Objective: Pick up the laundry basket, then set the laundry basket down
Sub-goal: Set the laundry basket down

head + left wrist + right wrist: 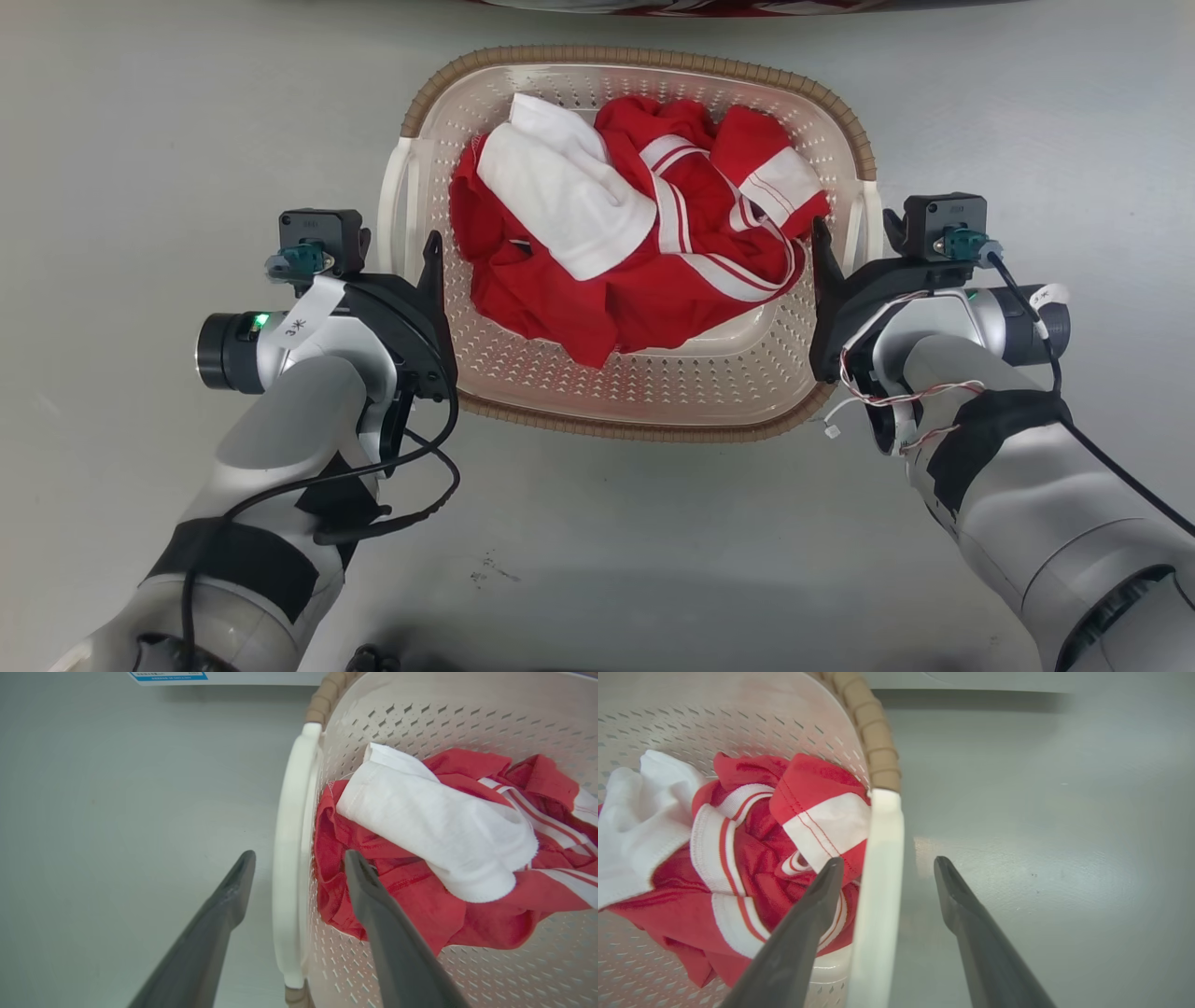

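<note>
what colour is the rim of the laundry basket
Brown, with a woven look. The rim of the laundry basket shows best in the head view.

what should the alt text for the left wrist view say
The left gripper, jaws open, straddles the white side handle of the laundry basket: one jaw outside over the grey floor, one inside above crumpled red and white clothes.
</note>
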Controlling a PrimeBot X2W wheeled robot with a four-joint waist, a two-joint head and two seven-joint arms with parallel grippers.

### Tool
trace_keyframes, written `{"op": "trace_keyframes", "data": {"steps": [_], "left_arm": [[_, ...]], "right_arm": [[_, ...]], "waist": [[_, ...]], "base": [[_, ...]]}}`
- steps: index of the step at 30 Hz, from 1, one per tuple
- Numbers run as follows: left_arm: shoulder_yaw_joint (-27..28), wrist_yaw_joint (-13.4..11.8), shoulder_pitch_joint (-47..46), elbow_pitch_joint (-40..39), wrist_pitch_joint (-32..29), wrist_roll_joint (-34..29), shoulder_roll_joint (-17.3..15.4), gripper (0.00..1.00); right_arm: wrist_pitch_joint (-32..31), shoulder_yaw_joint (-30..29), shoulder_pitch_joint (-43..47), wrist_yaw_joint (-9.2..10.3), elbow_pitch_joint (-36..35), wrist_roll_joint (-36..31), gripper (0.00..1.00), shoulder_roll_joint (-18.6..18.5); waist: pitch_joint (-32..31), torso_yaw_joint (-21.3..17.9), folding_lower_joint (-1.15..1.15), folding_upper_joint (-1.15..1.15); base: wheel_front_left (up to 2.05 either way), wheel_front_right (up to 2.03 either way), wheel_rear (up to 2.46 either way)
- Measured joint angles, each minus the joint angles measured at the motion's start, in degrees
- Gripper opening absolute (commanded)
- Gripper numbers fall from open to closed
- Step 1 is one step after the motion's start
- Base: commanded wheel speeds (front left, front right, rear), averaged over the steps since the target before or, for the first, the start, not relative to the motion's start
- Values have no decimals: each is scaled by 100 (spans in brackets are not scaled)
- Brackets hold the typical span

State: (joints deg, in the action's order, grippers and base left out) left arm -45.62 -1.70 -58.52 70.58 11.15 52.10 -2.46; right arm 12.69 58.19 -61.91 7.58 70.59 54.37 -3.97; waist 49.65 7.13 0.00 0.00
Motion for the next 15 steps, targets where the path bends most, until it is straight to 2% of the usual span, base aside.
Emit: {"op": "trace_keyframes", "data": {"steps": [15], "left_arm": [[65,23,63,80,164,42,25,100]], "right_arm": [[103,54,-86,0,63,-103,100,2]], "waist": [[-336,-20,0,0]], "base": [[0,0,0]]}}
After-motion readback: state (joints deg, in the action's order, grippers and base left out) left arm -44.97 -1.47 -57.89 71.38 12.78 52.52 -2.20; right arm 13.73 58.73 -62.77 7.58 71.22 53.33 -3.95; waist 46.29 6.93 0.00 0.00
